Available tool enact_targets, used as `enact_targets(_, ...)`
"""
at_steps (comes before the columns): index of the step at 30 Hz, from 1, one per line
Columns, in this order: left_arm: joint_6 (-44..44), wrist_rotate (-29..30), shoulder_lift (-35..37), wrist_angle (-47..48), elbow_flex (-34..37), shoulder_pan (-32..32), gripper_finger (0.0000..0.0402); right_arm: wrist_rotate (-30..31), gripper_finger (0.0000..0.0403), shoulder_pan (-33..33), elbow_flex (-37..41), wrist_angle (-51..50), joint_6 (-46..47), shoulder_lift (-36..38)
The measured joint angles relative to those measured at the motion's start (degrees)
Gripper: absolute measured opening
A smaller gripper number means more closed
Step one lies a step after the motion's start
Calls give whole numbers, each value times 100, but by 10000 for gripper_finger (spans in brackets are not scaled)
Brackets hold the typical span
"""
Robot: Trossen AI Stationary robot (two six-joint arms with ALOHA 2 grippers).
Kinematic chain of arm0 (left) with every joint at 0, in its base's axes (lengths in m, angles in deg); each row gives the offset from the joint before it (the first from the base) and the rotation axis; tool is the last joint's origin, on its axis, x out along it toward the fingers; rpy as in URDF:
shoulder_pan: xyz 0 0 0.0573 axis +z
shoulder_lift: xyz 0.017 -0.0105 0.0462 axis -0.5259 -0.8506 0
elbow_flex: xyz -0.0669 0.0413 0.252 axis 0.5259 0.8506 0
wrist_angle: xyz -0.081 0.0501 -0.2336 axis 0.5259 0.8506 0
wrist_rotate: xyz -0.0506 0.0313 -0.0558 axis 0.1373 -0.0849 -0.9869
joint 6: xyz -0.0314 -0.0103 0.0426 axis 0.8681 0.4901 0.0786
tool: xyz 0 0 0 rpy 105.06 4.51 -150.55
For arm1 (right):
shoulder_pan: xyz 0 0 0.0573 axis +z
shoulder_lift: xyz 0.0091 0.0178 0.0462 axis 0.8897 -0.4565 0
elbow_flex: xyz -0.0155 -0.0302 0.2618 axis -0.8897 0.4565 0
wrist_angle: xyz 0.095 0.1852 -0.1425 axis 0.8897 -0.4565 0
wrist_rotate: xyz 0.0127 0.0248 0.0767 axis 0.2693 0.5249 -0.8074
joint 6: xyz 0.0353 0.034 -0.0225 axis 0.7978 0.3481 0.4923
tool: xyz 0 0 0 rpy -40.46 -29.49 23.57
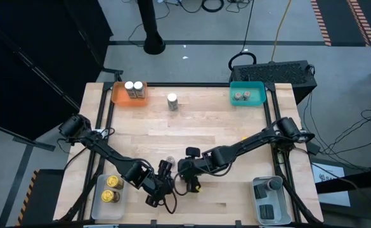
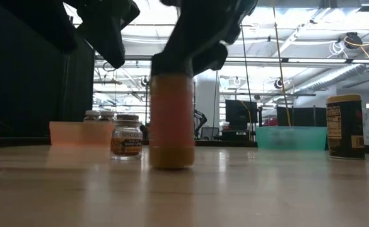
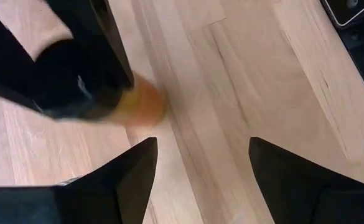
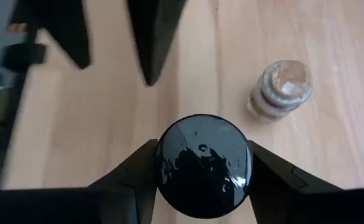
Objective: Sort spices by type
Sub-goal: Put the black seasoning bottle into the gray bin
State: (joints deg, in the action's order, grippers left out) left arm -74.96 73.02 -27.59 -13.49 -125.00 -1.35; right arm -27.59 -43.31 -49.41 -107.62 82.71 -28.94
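Near the front edge, our right gripper (image 4: 201,163) clamps a yellow jar (image 2: 171,120) standing on the table; left gripper (image 3: 200,180) hangs open beside it. Orange tray (image 1: 118,96), teal tray (image 1: 253,85) and left clear tray (image 1: 98,204) hold pairs; strays remain.

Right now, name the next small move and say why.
Probably keep the right gripper closed and carry the jar: its yellow jar stands on the table, the left gripper is open beside it, and the tray of yellow jars lies on that arm's side.
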Motion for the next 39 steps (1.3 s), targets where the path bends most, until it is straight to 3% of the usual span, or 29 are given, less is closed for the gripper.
enact_targets(6, -2, 109, 0, -389, 0, -1, 260, -232, 172, 477, -7, -1044, 672, 1146)
enact_targets(12, -2, 1046, 0, -1182, 0, 0, 260, 475, 172, 1836, -6, -1897, 2347, 2065)
enact_targets(16, -177, 1447, 0, -1457, -65, 0, 260, 526, 172, 2766, -6, -2510, 2585, 2225)
enact_targets(21, -497, 1734, 0, -1786, -188, 17, 261, 1016, 172, 3737, -4, -3254, 2508, 2263)
enact_targets(26, -660, 2146, 0, -2075, -459, 22, 261, 1030, 172, 4249, -2, -4070, 3657, 2381)
enact_targets(31, -812, 2509, 0, -2723, -538, 22, 261, 617, 172, 4459, -2, -4545, 5082, 2713)
enact_targets(39, -1179, 2632, 0, -3497, -538, 88, 261, -786, 172, 4520, -2, -5427, 5506, 2840)
